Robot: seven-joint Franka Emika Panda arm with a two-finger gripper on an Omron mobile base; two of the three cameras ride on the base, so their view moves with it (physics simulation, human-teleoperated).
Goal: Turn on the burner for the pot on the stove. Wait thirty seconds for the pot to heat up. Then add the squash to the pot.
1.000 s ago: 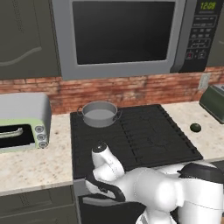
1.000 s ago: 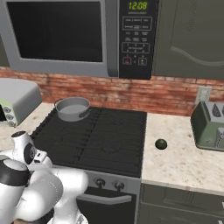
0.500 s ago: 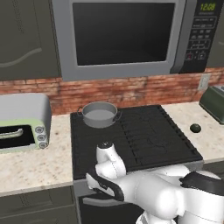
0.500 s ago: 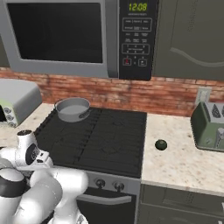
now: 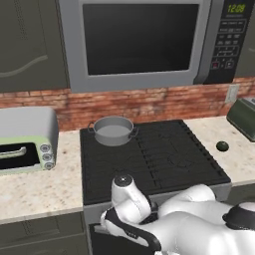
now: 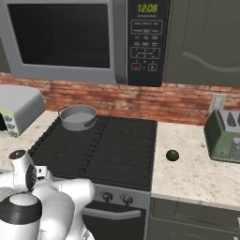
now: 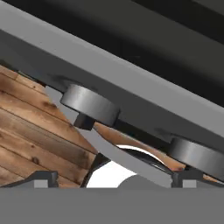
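Observation:
The grey pot [image 5: 113, 130] [image 6: 78, 117] stands on the back-left burner of the black stove [image 5: 149, 164] [image 6: 108, 150]; no flame shows around it. The dark green squash [image 5: 222, 146] [image 6: 172, 155] lies on the counter right of the stove. My arm is bent low in front of the stove. In the hand view my gripper [image 7: 116, 180] is open, its tips wide apart, right below the steel front strip. Two round knobs [image 7: 90, 103] [image 7: 194, 153] sit just ahead of it, with the bar handle [image 7: 109, 146] crossing between.
A pale-green toaster oven [image 5: 25, 139] [image 6: 14, 110] stands left of the stove, a green toaster [image 5: 244, 117] [image 6: 225, 136] at the right. The microwave [image 5: 144, 40] hangs above. Wooden floor [image 7: 30, 131] lies below the stove's front.
The arm has sunk lower and drawn in toward the stove's front edge. Pot and squash have not moved.

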